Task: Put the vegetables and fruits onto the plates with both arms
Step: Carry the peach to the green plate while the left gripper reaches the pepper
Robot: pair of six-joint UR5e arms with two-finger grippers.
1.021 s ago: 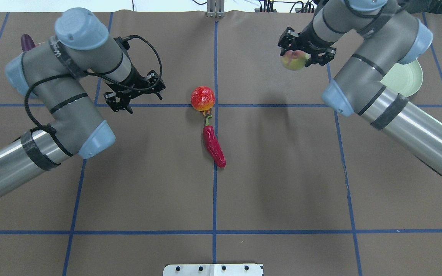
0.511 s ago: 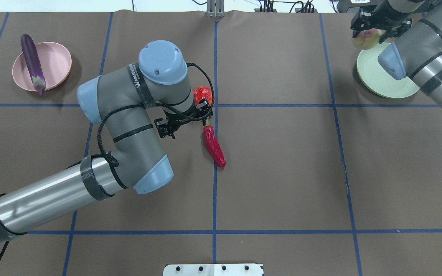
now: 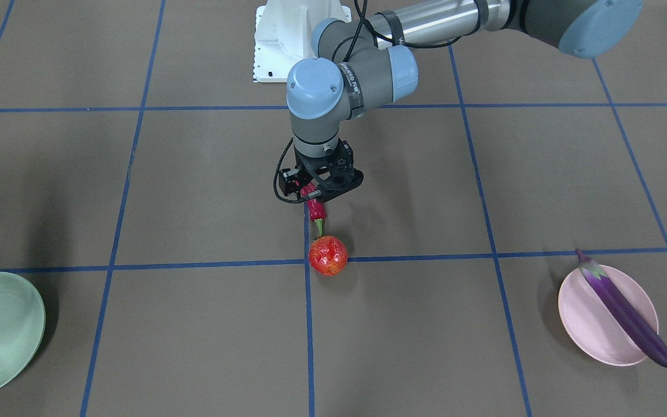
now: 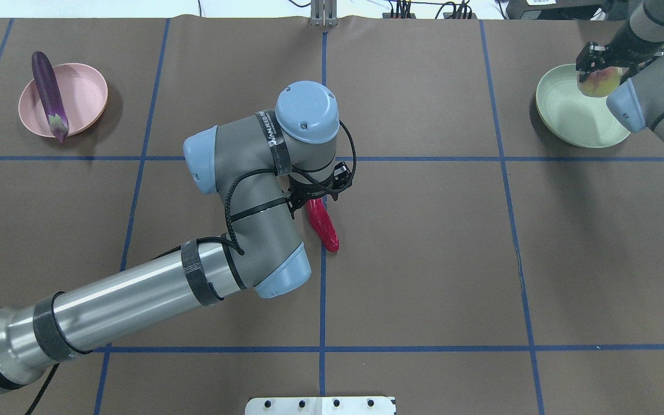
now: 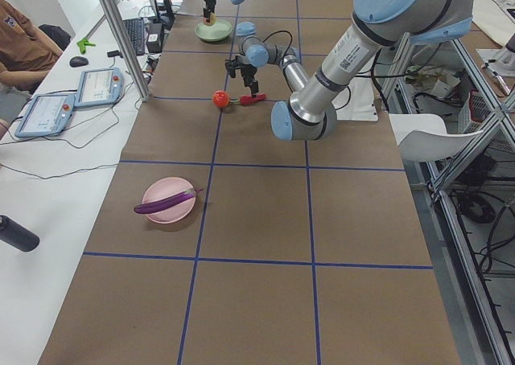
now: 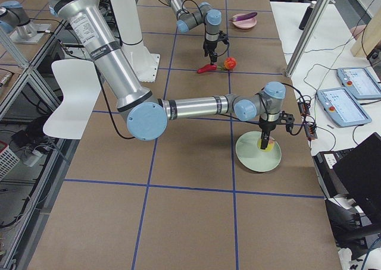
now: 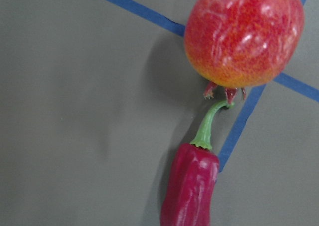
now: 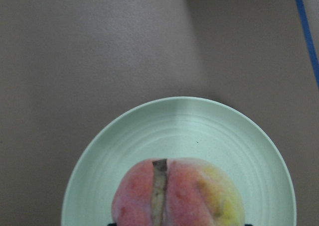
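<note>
My left gripper hangs open over the red chili pepper, which lies at the table's centre. The speckled red-orange fruit touches the chili's green stem; in the overhead view my left wrist hides it. My right gripper is shut on the peach and holds it just above the mint green plate. The purple eggplant lies across the pink plate at the far left.
The white pedestal base stands at the robot's edge of the table. Blue tape lines grid the brown table. Operator tablets lie on the side bench, and a white chair stands beside the table.
My left gripper swung from near the pink plate to the centre and now hangs over the chili. My right gripper carried the peach right, over the green plate.
</note>
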